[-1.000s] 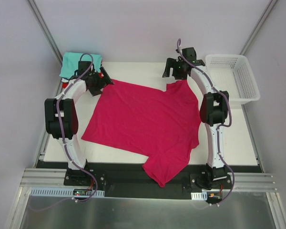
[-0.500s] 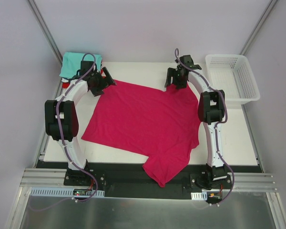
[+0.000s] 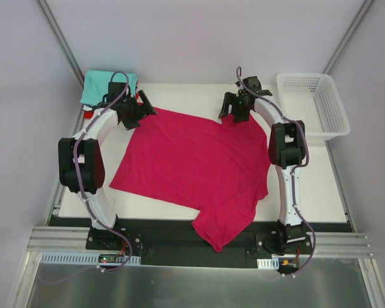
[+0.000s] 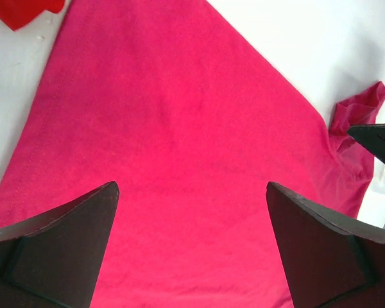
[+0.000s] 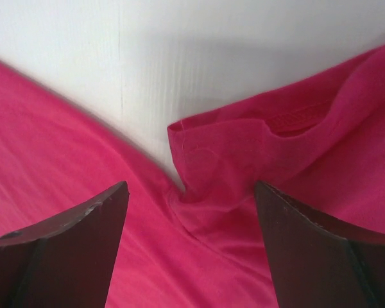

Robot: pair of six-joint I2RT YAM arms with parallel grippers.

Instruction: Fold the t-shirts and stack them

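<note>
Our right jaws, released, straddle bunched sleeve (image 5: pixel 224 167) of large magenta-pink cloth t-shirt (image 3: pixel 192 167), dead 12 o'clock; left jaws released too.

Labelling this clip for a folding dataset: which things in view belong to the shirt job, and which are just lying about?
Belongs to the job:
magenta t-shirt, spread out
teal t-shirt, folded, far left corner
red t-shirt, only a corner visible

Just lying about:
white mesh basket, far right
</note>
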